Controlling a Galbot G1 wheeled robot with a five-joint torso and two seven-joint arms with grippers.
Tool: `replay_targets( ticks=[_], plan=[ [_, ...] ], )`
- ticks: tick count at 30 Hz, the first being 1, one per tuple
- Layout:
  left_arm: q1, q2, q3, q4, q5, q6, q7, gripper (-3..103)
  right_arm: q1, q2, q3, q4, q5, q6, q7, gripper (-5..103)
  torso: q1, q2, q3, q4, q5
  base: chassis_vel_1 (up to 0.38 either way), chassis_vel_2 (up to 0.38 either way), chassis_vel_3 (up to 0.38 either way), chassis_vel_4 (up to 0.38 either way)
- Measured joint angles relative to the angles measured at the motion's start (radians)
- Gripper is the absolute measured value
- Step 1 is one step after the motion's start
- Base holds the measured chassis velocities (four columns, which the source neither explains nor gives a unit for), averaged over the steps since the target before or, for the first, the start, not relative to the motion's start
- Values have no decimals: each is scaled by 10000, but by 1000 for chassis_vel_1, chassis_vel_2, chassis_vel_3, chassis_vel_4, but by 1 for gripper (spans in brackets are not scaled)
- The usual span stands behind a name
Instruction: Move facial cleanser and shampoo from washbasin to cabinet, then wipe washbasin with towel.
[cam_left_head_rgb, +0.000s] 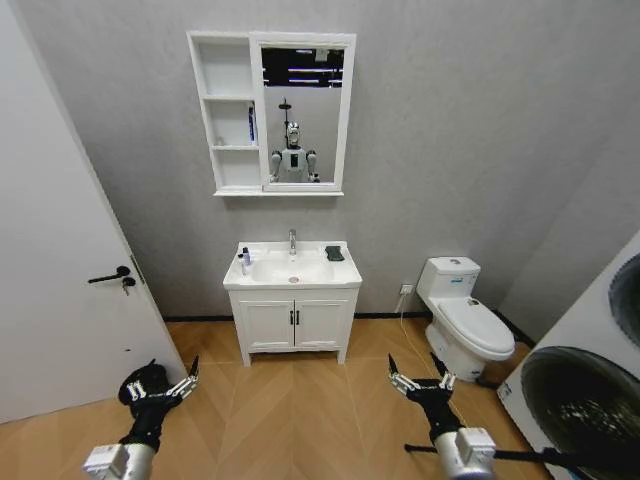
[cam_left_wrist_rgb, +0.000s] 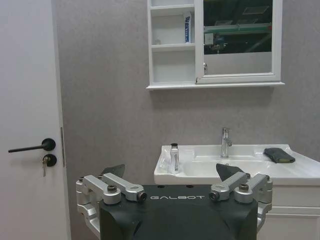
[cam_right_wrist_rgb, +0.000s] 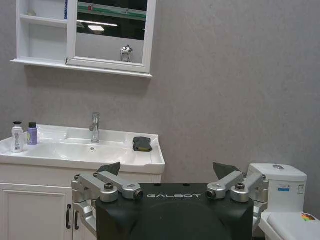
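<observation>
The white washbasin (cam_left_head_rgb: 292, 270) stands against the far wall on a low vanity. Two small bottles rest on its left rim, a whitish one (cam_right_wrist_rgb: 17, 136) and a purple one (cam_right_wrist_rgb: 32, 133); I cannot tell which is the facial cleanser and which the shampoo. The dark folded towel (cam_left_head_rgb: 334, 253) lies on the right rim. Above hangs the white cabinet (cam_left_head_rgb: 228, 115) with open shelves and a mirror. My left gripper (cam_left_head_rgb: 160, 385) and right gripper (cam_left_head_rgb: 422, 378) hover open and empty over the floor, well short of the basin.
A white door (cam_left_head_rgb: 60, 250) with a black handle is at the left. A toilet (cam_left_head_rgb: 465, 310) stands right of the vanity (cam_left_head_rgb: 293, 322), and a washing machine (cam_left_head_rgb: 590, 390) is at the near right. A blue tube (cam_left_head_rgb: 252, 123) sits on the cabinet's middle shelf. Wood floor lies before the vanity.
</observation>
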Motion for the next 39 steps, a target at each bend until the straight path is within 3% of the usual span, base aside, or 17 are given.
replay_targets(
  ticks=[8, 16, 28, 39],
  plan=[
    [89, 108, -58, -32, -427, 6, 549, 100, -227, 9, 126, 125, -2, -32, -5, 100, 0, 0, 0, 0, 0, 0, 0, 0, 0],
    [412, 210, -57, -374, -1271, 873, 608, 100, -279, -1, 160, 127, -26, 35, -1, 100, 0, 0, 0, 0, 1, 0, 0, 0, 0],
    [356, 168, -78, -340, -882, 626, 633, 100, -106, -136, 203, 120, 3, 17, -87, 100, 0, 1, 0, 1, 0, 0, 0, 0, 0],
    [423, 14, 98, -313, -487, 538, 682, 100, -91, -202, 358, -66, 193, 301, -682, 100, -3, 4, -2, 0, 0, -10, 6, 8, -10]
  ],
)
